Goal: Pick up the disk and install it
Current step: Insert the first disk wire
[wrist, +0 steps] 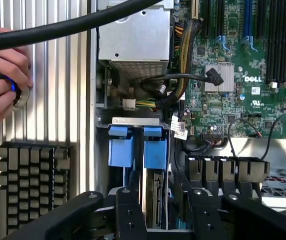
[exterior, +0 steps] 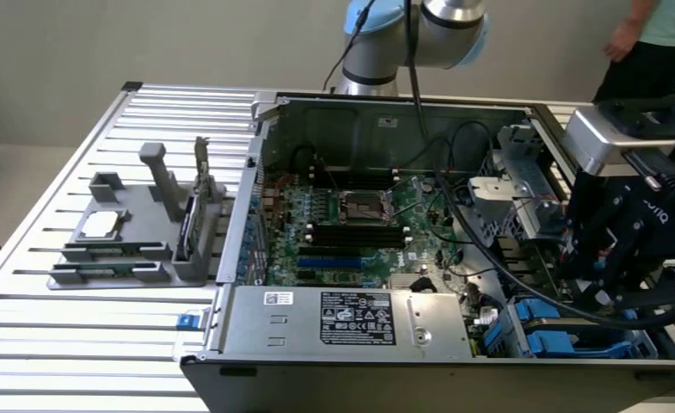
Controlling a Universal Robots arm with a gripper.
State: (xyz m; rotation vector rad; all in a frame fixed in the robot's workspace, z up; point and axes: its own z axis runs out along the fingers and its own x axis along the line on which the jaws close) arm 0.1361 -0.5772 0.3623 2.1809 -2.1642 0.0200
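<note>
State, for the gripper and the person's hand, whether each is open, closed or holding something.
Gripper: at the disk; partly open.
Person's hand: curled around a small dark object with a blue light.

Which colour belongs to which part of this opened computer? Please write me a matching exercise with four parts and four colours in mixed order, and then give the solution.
Parts:
1. motherboard
2. drive caddies
3. thick cable
4. power supply box

Colours:
a. blue
b. silver
c. green
d. black

Pairs: 1-c, 2-a, 3-d, 4-b
</note>
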